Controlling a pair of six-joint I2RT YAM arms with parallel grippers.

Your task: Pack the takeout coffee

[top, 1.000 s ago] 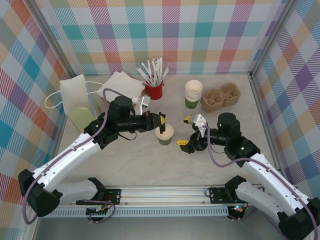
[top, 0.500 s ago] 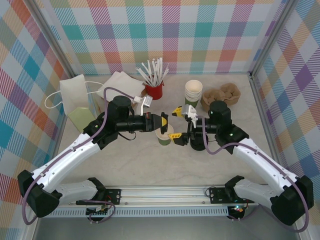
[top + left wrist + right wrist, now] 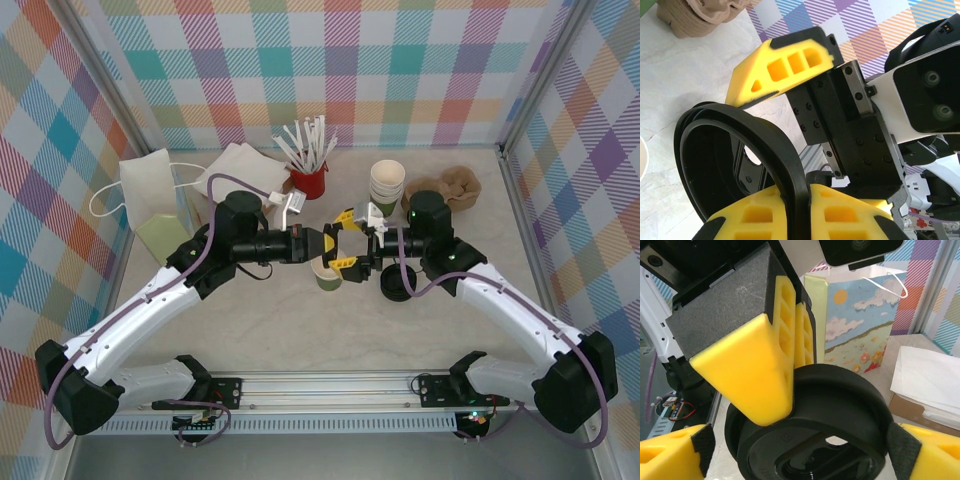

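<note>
From above, the takeout coffee point(image 3: 326, 276) stands unlidded on the table point(image 3: 300, 320), with the left gripper point(image 3: 327, 243) and right gripper point(image 3: 347, 243) meeting just above it. The left wrist view shows the left gripper pinched on the rim of a black lid point(image 3: 775, 150). In the right wrist view the right gripper's jaws are spread wide either side of that lid, so lidding and bagging likely remain.

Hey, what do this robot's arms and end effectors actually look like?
The left arm and right arm both have smooth white shell links, black joints and bases, and a thin purple cable looping alongside. The left end effector and right end effector have boxy black bodies and wedge-shaped yellow fingers with rectangular cut-outs.
</note>
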